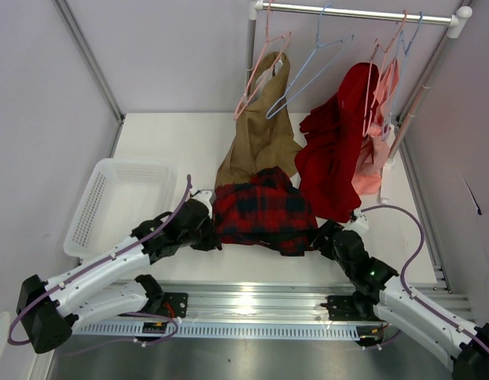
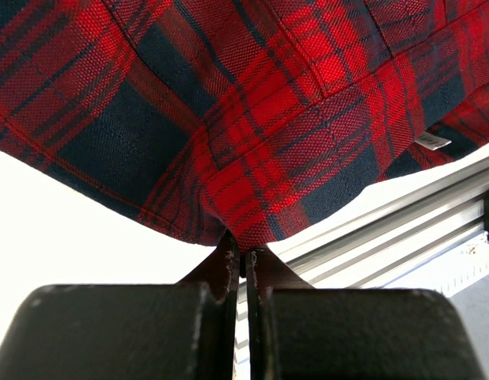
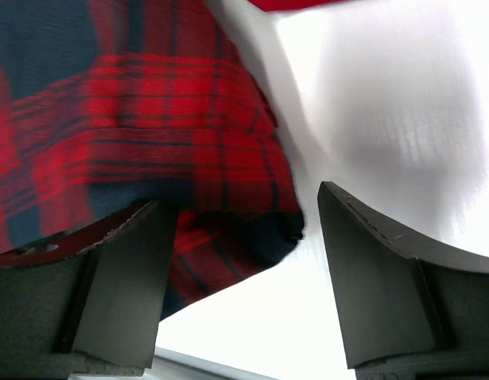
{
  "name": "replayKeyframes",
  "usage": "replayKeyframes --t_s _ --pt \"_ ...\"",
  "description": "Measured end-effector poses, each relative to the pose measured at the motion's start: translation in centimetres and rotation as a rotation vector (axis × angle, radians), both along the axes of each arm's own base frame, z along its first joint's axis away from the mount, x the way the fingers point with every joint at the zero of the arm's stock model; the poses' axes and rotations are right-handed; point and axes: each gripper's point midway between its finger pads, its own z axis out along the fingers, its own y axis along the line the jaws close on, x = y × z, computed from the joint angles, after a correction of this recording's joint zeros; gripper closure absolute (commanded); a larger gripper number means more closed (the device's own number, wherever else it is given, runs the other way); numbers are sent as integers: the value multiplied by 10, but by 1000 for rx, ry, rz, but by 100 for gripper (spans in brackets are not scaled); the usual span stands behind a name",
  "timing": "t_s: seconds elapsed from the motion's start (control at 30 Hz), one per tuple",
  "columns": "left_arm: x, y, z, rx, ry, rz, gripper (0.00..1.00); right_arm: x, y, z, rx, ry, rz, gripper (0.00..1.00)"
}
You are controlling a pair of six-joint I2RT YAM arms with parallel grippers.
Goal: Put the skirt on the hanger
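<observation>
The white table point(image 1: 189, 142) holds the plaid skirt point(image 1: 260, 210), bunched up at the near middle. The blue hanger point(image 1: 308, 75) hangs on the far rail point(image 1: 355, 11), well apart from it. The left gripper point(image 2: 244, 252) pinches the skirt's left edge tight. The right gripper point(image 3: 238, 202) has its fingers spread wide around the skirt's right corner.

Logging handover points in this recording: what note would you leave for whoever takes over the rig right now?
Left hand: shut on the edge of the skirt.
Right hand: open, with the skirt's other corner between its fingers, not gripped.
The skirt is bunched on the table between the arms. The light-blue hanger hangs bare on the rail.
Done: one side gripped.
Left: close the right hand, lift, put the skirt on the hanger.
</observation>
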Motion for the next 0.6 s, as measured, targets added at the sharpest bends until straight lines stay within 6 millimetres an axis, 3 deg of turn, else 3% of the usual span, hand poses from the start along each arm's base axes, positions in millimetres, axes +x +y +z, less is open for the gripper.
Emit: replayKeyframes --t_s 0.13,0.2,0.33,0.37,0.4,0.5,0.6 --pt "-1 0 1 -1 5 -5 100 1 -1 -12 -7 13 -3 25" --pt "-3 -1 1 -3 11 -9 100 3 -1 -13 -2 8 -5 34" --pt "-4 -2 2 -9 16 -16 100 11 0 -4 9 -38 1 68" --pt "-4 -2 2 -11 16 -18 100 13 0 -2 9 -47 1 81" --pt "-5 -3 2 -15 18 -21 100 14 -1 1 -1 -59 5 86" --pt "-7 -7 5 -41 16 -36 94 20 -4 16 -14 -93 4 94" --pt "-9 -9 8 -69 4 -50 80 28 -5 56 -13 -174 12 97"
